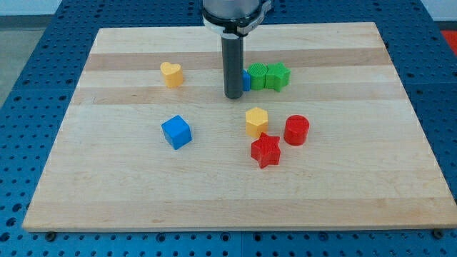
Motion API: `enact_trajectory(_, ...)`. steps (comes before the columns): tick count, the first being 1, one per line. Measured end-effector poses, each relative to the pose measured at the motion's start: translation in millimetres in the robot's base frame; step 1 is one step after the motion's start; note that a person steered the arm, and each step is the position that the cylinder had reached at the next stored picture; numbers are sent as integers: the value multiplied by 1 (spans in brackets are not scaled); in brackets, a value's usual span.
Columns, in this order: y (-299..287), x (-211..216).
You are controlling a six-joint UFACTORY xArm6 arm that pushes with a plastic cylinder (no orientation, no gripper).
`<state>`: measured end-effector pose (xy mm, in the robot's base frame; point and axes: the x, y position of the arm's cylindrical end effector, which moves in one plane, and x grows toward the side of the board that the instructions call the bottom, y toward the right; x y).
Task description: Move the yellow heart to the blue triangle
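The yellow heart [171, 73] lies on the wooden board at the upper left of centre. A blue block [246, 79], mostly hidden behind my rod, sits just right of it; its shape cannot be made out. My tip [233, 96] rests on the board right beside that blue block, on its left, and well to the right of the yellow heart.
Two green blocks [258, 76] [278, 76] stand in a row right of the hidden blue block. A blue cube [176, 132] lies lower left. A yellow hexagon [256, 121], a red cylinder [296, 130] and a red star [265, 150] cluster below the tip. Board edge [235, 227].
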<state>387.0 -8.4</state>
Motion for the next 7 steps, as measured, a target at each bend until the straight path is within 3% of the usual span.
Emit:
enact_trajectory(3, 0, -6)
enact_trajectory(5, -8, 13)
enact_trajectory(7, -59, 18)
